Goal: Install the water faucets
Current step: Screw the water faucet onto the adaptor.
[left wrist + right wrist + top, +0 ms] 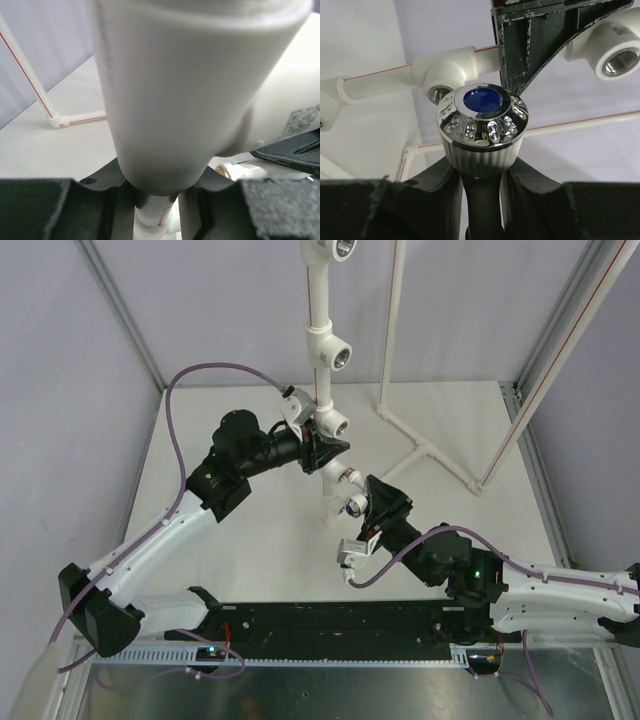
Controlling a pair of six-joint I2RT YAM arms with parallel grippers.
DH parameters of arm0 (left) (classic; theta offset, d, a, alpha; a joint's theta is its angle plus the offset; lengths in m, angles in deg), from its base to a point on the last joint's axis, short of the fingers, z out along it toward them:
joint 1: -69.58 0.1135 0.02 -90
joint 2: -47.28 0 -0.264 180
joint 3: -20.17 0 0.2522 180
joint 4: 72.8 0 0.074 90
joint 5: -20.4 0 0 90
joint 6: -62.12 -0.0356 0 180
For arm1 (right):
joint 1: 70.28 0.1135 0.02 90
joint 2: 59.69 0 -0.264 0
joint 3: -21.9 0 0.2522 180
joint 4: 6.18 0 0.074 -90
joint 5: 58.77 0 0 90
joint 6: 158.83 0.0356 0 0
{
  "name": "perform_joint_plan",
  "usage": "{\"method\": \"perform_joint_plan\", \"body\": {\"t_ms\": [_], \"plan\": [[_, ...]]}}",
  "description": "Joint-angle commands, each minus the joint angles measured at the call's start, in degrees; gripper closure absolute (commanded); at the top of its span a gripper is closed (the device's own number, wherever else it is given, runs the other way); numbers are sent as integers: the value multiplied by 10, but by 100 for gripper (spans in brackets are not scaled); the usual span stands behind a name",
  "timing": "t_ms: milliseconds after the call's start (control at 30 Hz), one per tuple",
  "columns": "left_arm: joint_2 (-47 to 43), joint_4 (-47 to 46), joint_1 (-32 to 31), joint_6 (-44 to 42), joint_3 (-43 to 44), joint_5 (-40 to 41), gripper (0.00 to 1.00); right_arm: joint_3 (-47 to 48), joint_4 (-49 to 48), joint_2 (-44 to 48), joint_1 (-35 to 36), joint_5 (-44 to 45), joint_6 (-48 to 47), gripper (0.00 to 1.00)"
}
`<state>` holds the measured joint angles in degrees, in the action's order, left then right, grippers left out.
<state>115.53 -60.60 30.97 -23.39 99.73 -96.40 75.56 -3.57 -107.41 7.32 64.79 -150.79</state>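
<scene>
Faucet [481, 125] in right pincer [481, 172], pipe [170, 100] in left pincer [157, 200]

1. A white pipe column [318, 300] stands upright on the tabletop [270, 550], passing through the left gripper [325, 447].
2. A tee socket [337, 422] with a metal-threaded hole sits just above that gripper. Another [333, 352] sits higher.
3. A thin red-striped pipe frame [430, 452] stands beyond the right gripper [372, 498], well apart.
</scene>
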Motion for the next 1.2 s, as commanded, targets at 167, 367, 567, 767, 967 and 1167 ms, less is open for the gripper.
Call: {"method": "perform_joint_plan", "body": {"t_ms": [167, 367, 567, 767, 967, 1167], "plan": [[-4, 66, -13, 118, 12, 24, 100, -28, -72, -2, 13, 35, -16, 100], [-2, 66, -14, 119, 13, 20, 100, -45, -103, -11, 24, 44, -8, 100], [-1, 66, -14, 119, 13, 16, 100, -48, -129, -24, 27, 46, -5, 100], [-1, 66, -14, 118, 13, 15, 100, -47, -146, -37, 22, 43, -3, 100], [-1, 66, -13, 119, 13, 12, 100, -43, -155, -50, 4, 36, -3, 100], [-3, 66, -13, 118, 13, 11, 100, -45, -157, -54, -11, 31, -1, 100]]}}
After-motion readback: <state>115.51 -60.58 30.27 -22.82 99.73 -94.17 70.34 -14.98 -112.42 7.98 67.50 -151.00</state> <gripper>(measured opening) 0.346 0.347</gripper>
